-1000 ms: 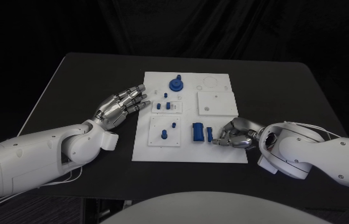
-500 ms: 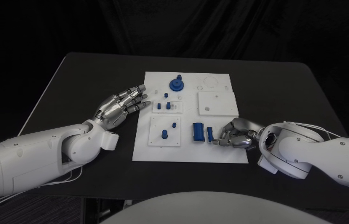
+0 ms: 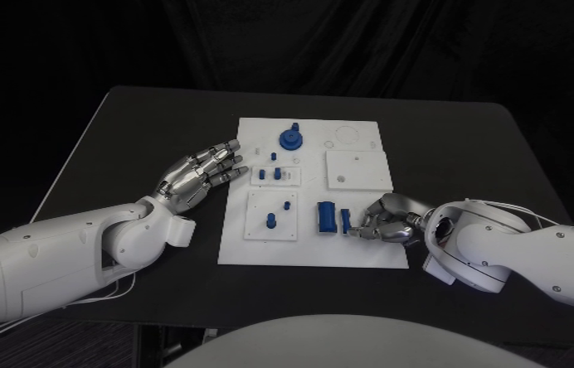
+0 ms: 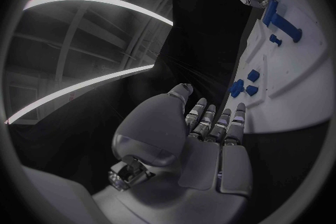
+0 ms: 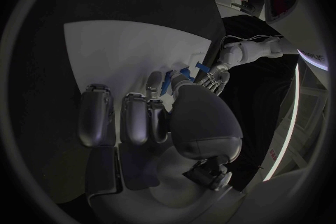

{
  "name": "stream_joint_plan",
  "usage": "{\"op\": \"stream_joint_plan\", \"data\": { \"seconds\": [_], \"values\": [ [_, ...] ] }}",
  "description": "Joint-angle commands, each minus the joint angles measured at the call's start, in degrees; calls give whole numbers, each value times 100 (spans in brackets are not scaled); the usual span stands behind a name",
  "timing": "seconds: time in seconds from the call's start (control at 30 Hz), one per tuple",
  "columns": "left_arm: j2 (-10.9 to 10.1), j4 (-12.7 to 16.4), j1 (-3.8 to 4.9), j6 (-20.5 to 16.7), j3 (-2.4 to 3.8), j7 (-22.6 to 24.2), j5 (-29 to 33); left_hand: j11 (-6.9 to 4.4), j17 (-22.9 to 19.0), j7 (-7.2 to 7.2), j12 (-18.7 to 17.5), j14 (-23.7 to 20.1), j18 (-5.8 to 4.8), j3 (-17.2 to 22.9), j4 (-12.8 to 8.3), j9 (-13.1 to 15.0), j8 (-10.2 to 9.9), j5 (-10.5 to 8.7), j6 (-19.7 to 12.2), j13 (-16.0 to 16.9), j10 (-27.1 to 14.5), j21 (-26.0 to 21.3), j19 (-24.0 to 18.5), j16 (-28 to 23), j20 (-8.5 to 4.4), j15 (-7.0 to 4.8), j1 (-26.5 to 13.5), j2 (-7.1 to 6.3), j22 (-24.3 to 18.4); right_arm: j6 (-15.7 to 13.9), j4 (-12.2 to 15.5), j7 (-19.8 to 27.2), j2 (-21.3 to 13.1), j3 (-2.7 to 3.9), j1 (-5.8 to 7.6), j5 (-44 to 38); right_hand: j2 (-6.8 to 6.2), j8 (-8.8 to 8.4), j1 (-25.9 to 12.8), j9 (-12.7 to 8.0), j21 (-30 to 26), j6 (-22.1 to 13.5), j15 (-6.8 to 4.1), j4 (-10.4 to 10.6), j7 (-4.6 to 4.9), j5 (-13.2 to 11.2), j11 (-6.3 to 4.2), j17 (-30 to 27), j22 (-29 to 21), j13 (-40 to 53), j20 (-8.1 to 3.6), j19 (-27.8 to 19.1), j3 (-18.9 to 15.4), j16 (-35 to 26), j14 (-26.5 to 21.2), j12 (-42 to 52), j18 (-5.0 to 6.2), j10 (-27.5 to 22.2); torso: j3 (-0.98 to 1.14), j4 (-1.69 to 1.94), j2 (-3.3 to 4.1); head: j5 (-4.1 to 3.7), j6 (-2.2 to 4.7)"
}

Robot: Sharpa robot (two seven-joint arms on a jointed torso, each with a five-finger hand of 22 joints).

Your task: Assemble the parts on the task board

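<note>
Head view first: the task board [image 3: 354, 169] is lying in the middle of the black table [image 3: 132, 128], carrying several blue parts. The right hand [image 3: 385, 219] is sitting at the board's near right corner, its fingers curled, their tips resting against the end of a small blue part [image 3: 344, 220] just beside a bigger blue block [image 3: 325, 216]. The left hand [image 3: 201, 173] is hovering off the board's left edge, fingers stretched out and apart, grasping nothing. A round blue part [image 3: 289, 140] is standing near the board's far edge.
</note>
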Motion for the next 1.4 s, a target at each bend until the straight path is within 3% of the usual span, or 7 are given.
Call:
{"op": "stream_joint_plan", "data": {
  "seconds": [0.03, 0.37, 0.7, 0.87, 1.03, 1.27, 1.4],
  "values": [
    [11, 6, -10, 84, 5, 31, 11, -2, 6, 51, 9, -4, -69, 46, -8, 5, 25, 33, 42, 4, 1, 22, 16, 32, 5, -3, -50, 7, -5, 112, -32, -126, 22, 0, -13, -27, 71, 26, 59, 20, 4, -2, -40, -23, -50, 11, -49, -5, 1062, 1510, -46, 195, 51, 11, 333, 16, -18, 592, -2, -2, -1, 8, -1],
    [16, -10, -14, 88, 5, 28, 11, -3, 7, 53, 11, -3, -69, 51, -10, 5, 27, 36, 44, 4, 1, 23, 18, 33, 5, -3, -49, 6, -4, 198, -92, -109, 74, 0, -14, -27, 38, 20, 550, 59, 6, -92, -67, -332, -77, 602, -78, -18, 1064, 1510, -77, 194, 263, 4, 329, 16, -20, 592, -2, 0, 1, 6, -1],
    [19, -27, -22, 71, 5, 82, 11, 43, 8, 44, 52, 1, -66, 83, -23, 6, 33, 55, 52, 10, 27, 21, 15, 42, 5, -3, -48, -4, -14, -147, -37, 158, 19, 0, -15, -44, -219, 62, 674, 76, 27, 9, -65, -500, -73, 57, -74, 3, 1070, 1510, -77, 202, 194, 17, 334, 16, -26, 592, -1, -3, 1, 20, -1],
    [-41, 38, -24, 7, 5, 220, 10, 110, 10, 63, 83, 9, -69, 138, -55, 12, 52, 77, 95, 13, 56, 18, 8, 60, 7, 15, -38, -25, -32, -727, 28, 552, -84, 2, -14, -67, -233, 94, 637, 93, 20, 37, -65, -478, -75, -76, -75, -10, 1069, 1510, -77, 201, 149, 12, 333, 16, -24, 592, 2, -4, -1, 10, -1],
    [-143, 170, -20, -148, 6, 383, 10, 158, 18, 113, 173, 43, -63, 208, -89, 28, 90, 80, 201, 24, 128, 32, 43, 107, 7, 21, -36, -53, -18, -1545, 83, 1266, -185, 7, 21, 61, -313, -35, 1047, 14, -827, -73, -12, -707, -35, 928, -34, -817, 806, 1395, -45, -94, 374, -479, 107, -38, 144, 485, 7, -4, -16, 17, -1],
    [-286, 392, 75, -334, 7, 509, 9, 208, 22, 195, 288, 91, 25, 318, -124, 53, 162, 83, 400, 30, 276, -102, -290, 165, -43, -40, -83, -139, -328, -2706, 47, 2546, -221, 8, 272, 564, -523, -369, 1415, -286, -1608, -366, 161, -901, 194, 987, 171, -1637, 553, -55, 120, -378, 800, -1026, -185, -955, 259, -846, 25, -17, -70, 61, -1],
    [-287, 461, 254, -482, 7, 648, 8, 87, 11, 153, 183, 32, 72, 348, -74, 38, 148, 77, 369, 14, 231, -170, -468, 109, -55, -87, -157, -175, -475, -3204, -66, 3501, -208, 7, 406, 1308, -548, -621, 1311, -655, -2294, -440, 259, -667, 281, 935, 268, -2274, 332, -619, 223, -634, 970, -1483, -484, -1366, 363, -1352, 36, -31, -143, 111, -1]
  ]
}}
